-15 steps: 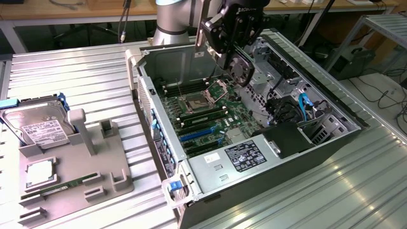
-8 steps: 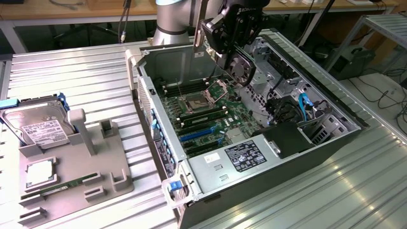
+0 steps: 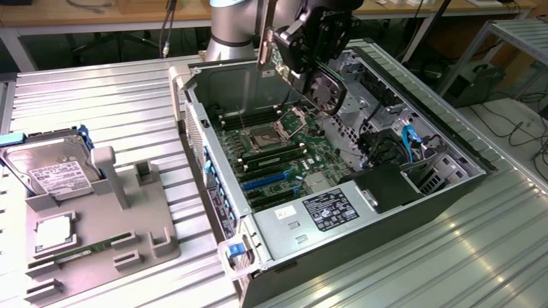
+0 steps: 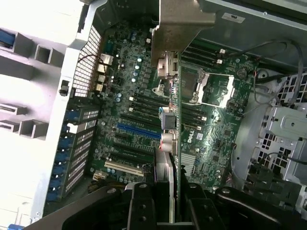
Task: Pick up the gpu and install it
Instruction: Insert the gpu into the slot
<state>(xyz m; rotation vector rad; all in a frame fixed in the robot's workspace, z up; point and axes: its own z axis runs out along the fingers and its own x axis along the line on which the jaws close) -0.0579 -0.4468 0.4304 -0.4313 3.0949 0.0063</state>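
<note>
— While the jaws grip the gpu (image 3: 326, 90), closed partway onto its two faces, where does it hang?
— Above the motherboard (image 3: 299, 157) and clear of it, roughly over the CPU socket (image 3: 262, 138), at the far end of the open computer case (image 3: 360, 269). Its metal bracket (image 3: 265, 38) stands over the case's far corner on the exterior view's left.
— And its long axis?
— In the wrist view the card runs edge-on from the jaws out to the bracket, upright over the board rather than flat.
— The slot?
— The blue expansion slot (image 3: 261, 182) lies further down the board, toward the power supply (image 3: 330, 212) and against the perforated rear wall (image 4: 88, 57). I judge the card sits high and off to the socket side of it.
— Room?
— Tight, with a drive cage and blue cable (image 3: 409, 138) on the exterior view's right. A ribbed metal table (image 3: 111, 96) carries the case.
</note>
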